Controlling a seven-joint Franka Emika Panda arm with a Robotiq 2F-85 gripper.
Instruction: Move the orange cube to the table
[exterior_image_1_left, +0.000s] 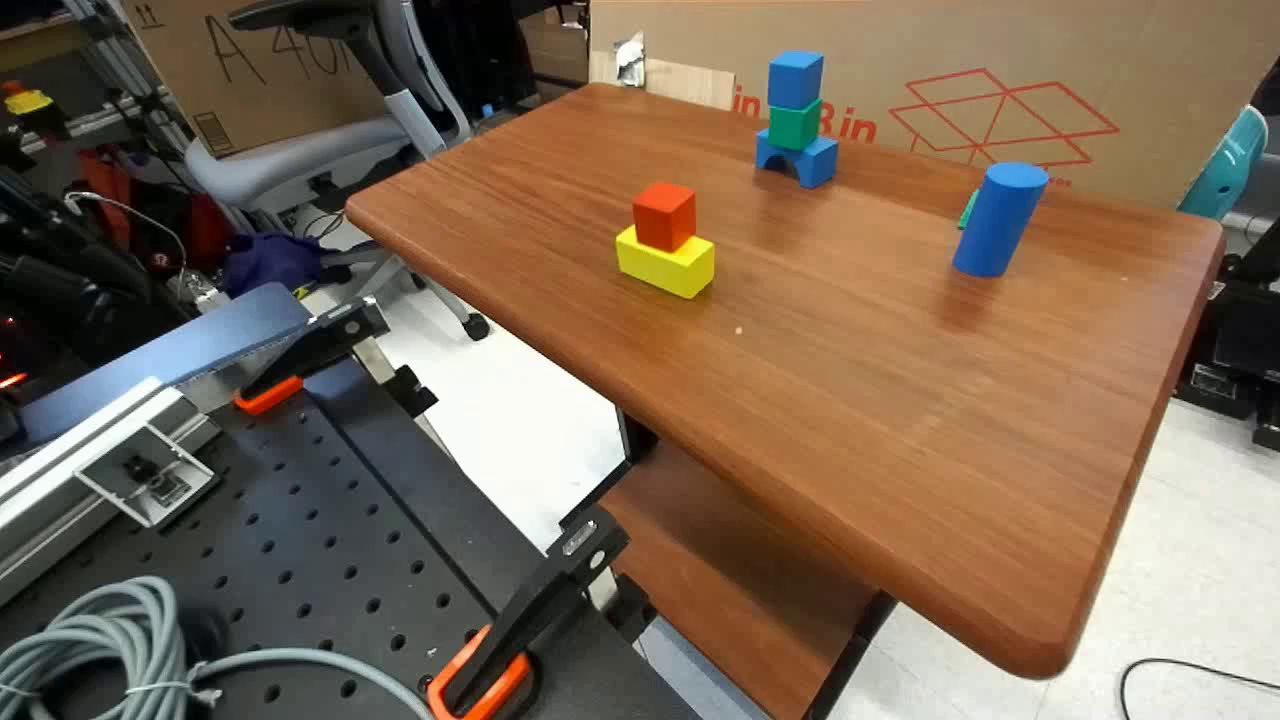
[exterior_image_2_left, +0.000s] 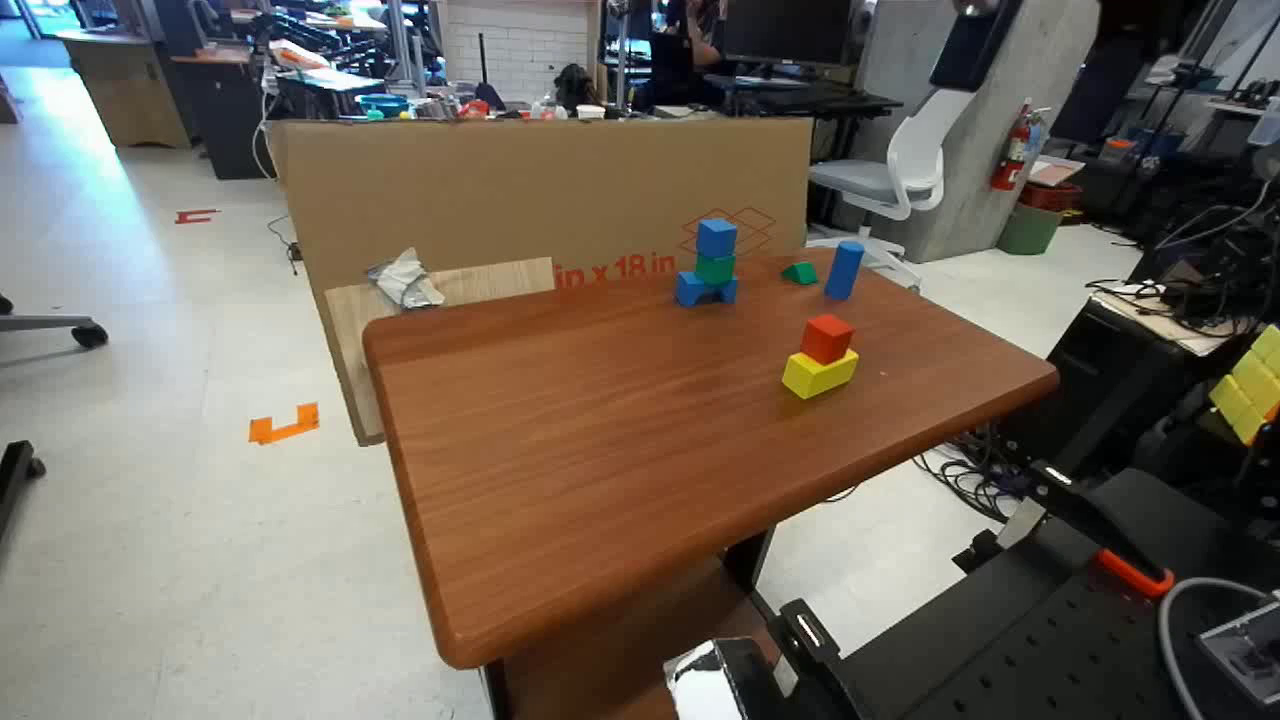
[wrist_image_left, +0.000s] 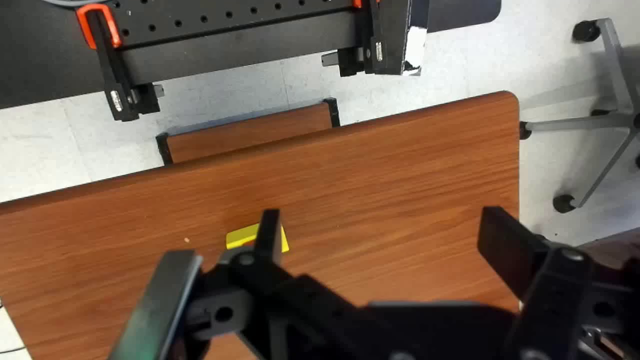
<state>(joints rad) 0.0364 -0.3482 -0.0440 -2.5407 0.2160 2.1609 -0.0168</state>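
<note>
In an exterior view, the orange cube (exterior_image_1_left: 664, 217) sits on the yellow block (exterior_image_1_left: 658, 264), tabletop (exterior_image_1_left: 780, 412) at its five o'clock; in the wrist view, the end effector (wrist_image_left: 381, 220) gapes empty; approach seems in hand; next, likely, grip, lift, lower there.

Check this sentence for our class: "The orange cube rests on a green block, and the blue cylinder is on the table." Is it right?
Not quite: both exterior views show the orange cube resting on the yellow block, not on a green one. The blue cylinder is on the table, as stated.
</note>
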